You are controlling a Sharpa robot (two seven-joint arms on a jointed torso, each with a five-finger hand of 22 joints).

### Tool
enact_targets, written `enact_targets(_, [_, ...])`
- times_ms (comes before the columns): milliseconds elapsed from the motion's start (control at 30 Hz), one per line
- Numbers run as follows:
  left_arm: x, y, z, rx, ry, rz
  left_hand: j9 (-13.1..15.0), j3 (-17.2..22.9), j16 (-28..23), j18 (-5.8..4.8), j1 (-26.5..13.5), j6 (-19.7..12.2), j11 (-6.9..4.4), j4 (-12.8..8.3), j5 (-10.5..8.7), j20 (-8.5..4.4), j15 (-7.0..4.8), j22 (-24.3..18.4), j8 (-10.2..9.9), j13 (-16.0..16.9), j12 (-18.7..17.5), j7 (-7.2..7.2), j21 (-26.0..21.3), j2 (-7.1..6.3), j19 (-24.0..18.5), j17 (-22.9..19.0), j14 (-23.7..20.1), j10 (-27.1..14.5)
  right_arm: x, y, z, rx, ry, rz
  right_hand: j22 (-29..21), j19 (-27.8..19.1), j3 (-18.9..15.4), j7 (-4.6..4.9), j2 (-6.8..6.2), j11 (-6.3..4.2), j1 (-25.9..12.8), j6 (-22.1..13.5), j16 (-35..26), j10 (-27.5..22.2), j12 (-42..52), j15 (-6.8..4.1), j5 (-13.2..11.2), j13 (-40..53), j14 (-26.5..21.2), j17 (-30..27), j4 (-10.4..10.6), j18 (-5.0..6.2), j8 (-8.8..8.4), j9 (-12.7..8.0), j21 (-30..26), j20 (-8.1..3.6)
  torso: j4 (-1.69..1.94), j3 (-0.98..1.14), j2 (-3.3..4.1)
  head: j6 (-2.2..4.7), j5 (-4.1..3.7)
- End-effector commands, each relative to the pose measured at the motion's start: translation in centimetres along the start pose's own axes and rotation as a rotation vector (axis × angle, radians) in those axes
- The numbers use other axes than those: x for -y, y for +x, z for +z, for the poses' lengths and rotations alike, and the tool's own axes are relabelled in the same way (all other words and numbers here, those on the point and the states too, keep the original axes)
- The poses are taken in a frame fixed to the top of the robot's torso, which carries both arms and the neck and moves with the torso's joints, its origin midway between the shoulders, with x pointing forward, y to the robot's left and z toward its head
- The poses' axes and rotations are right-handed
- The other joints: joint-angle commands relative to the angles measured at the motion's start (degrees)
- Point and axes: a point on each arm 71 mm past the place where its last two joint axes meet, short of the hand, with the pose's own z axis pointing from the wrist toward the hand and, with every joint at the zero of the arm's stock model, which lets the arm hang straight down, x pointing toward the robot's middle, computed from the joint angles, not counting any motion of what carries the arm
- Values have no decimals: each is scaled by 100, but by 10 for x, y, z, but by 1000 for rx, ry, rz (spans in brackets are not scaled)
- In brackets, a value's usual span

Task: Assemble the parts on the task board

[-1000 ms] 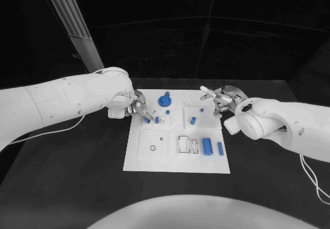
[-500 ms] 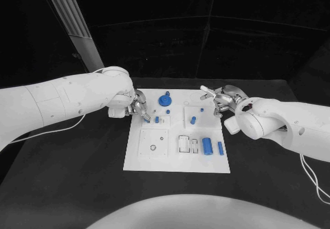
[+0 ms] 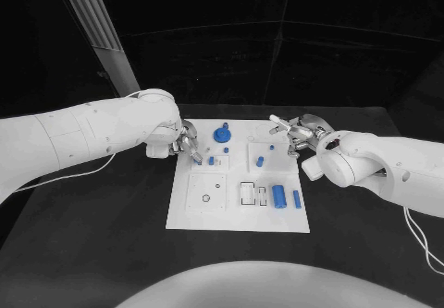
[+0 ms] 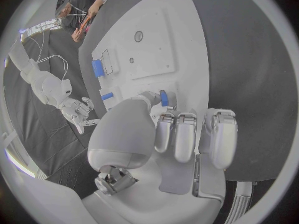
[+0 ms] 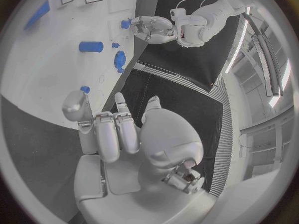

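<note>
The white task board (image 3: 239, 215) lies mid-table. My left hand (image 3: 185, 146) hovers over its left edge and pinches a small blue part (image 4: 164, 97) between thumb and fingertips, just above the board. My right hand (image 3: 298, 133) hangs by the board's far right corner, fingers apart and holding nothing. On the board are a round blue gear (image 3: 222, 135), a short blue peg (image 3: 260, 162), a blue cylinder (image 3: 278, 194) and a blue bar (image 3: 297, 199). The right wrist view shows the gear (image 5: 120, 60), the cylinder (image 5: 91, 46) and my left hand (image 5: 149, 27).
A small blue piece (image 3: 211, 160) stands just right of my left hand's fingers, with another (image 3: 226, 150) behind it. Recessed square and slot fixtures (image 3: 206, 191) fill the board's near half. Black table (image 3: 92, 244) surrounds the board on all sides.
</note>
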Motion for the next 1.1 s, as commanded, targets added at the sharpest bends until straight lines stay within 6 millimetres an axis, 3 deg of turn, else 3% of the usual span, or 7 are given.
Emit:
enact_targets(33, [-4,2,2,-10,-29,22,4,5,17,-38,-265,-8,11,142,-149,-15,-9,1508,32,1506,-29,25,23,-82,616,1509,594,606,-2,1,0,-2,-9,-3,567,31,-29,8,58,-32,4,-32,37,310,22,-42,31,1221,249,1083,1,25,32,-10,16,-9,0,0,0,0,-6])
enact_targets(133, [-3,2,2,-13,-28,25,-8,-142,17,-38,-569,-2,20,240,-288,-5,0,1508,17,1506,-29,34,23,-78,616,1509,594,606,-2,1,0,-2,-9,-3,567,31,-29,8,58,-32,4,-32,37,310,22,-42,31,1221,249,1083,1,25,32,-10,16,-9,-1,-1,1,0,-7])
enact_targets(267, [-3,2,2,-16,-29,27,-39,-327,17,-38,-882,5,23,245,-665,3,4,1508,-21,1506,-29,35,23,-4,616,1509,594,606,-2,1,0,-1,-9,-3,567,31,-29,8,58,-32,4,-32,37,310,22,-42,31,1221,249,1083,1,25,32,-10,16,-9,-2,-1,3,-2,-9])
enact_targets(500, [-3,2,2,-20,-34,30,-76,-512,17,-38,-1138,13,24,248,-951,8,7,1508,-67,1506,-29,36,23,91,616,1509,594,606,-2,1,0,-2,-9,-3,568,31,-28,8,71,-32,16,-33,36,309,21,-42,32,1218,246,1080,1,25,36,-10,12,-9,0,2,1,-10,-16])
enact_targets(1100, [-2,4,2,-37,-44,45,-77,-519,17,-38,-1061,12,12,216,-997,7,1,1507,-69,1506,-29,18,22,103,614,1509,594,606,-2,0,0,-1,-8,-3,568,31,-28,8,71,-32,16,-33,36,309,21,-42,32,1218,246,1080,1,25,36,-10,12,-9,3,-1,-5,-12,-14])
